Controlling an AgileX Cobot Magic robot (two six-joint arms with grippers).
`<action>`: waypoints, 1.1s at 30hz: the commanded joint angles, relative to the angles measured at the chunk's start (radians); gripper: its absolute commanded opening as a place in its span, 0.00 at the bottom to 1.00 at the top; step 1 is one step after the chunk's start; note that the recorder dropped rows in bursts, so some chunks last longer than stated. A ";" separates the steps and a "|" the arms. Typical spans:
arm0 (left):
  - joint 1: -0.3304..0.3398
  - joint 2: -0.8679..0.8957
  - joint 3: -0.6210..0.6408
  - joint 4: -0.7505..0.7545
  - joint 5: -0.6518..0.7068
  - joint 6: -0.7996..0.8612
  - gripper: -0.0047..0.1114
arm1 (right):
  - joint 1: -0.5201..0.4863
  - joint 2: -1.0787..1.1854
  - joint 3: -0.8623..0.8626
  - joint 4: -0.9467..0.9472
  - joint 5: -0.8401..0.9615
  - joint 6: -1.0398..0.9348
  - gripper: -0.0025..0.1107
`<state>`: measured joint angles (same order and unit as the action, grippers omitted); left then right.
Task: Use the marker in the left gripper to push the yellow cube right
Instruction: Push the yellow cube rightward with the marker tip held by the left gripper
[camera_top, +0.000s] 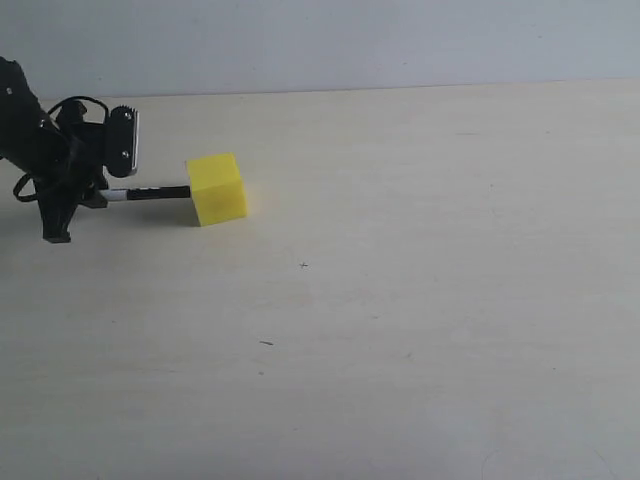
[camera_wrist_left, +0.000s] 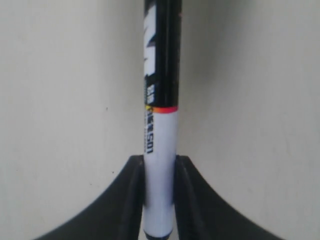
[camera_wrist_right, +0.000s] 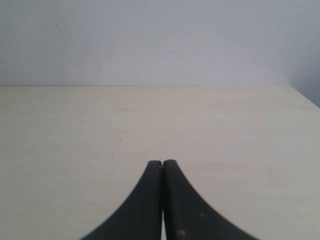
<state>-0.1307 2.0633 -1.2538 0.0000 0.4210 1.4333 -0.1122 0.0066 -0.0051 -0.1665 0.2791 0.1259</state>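
Black fingers (camera_wrist_left: 131, 200) of the left tool (camera_wrist_left: 159, 200) are closed on the white rear end of the marker (camera_wrist_left: 161, 100), which is clamped narrowly between them, with most of its length projecting beyond the fingertips. In the exterior view the marker is held low and roughly level over the bench (camera_top: 420, 320), pointing right. Its black end is seen at the left face of the yellow cube (camera_top: 217, 188); contact appears to be made, though a thin gap cannot be ruled out. The cube is set on the far left part of the bench, just right of the left tool. The right tool (camera_wrist_right: 162, 200) is held over the bench with its fingers pressed together and nothing between them.

The tip seems to meet the cube close to its near left edge rather than mid-face, so the cube may be turned instead of slid straight, and the tip may be lost past the corner. Since the marker is clamped only at its end, it could be levered sideways or driven back through the fingers by the cube's resistance. If carried too low, the tip could be dragged along the bench.
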 joint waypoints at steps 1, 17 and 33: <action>0.023 -0.023 -0.006 -0.010 -0.011 -0.070 0.04 | -0.004 -0.007 0.005 -0.002 -0.013 0.002 0.02; -0.094 -0.005 -0.006 0.015 0.023 -0.180 0.04 | -0.004 -0.007 0.005 -0.002 -0.013 0.002 0.02; -0.055 -0.026 -0.006 0.250 0.148 -0.500 0.04 | -0.004 -0.007 0.005 -0.002 -0.013 0.002 0.02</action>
<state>-0.1749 2.0497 -1.2538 0.2492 0.5759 0.9455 -0.1122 0.0066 -0.0051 -0.1665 0.2791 0.1259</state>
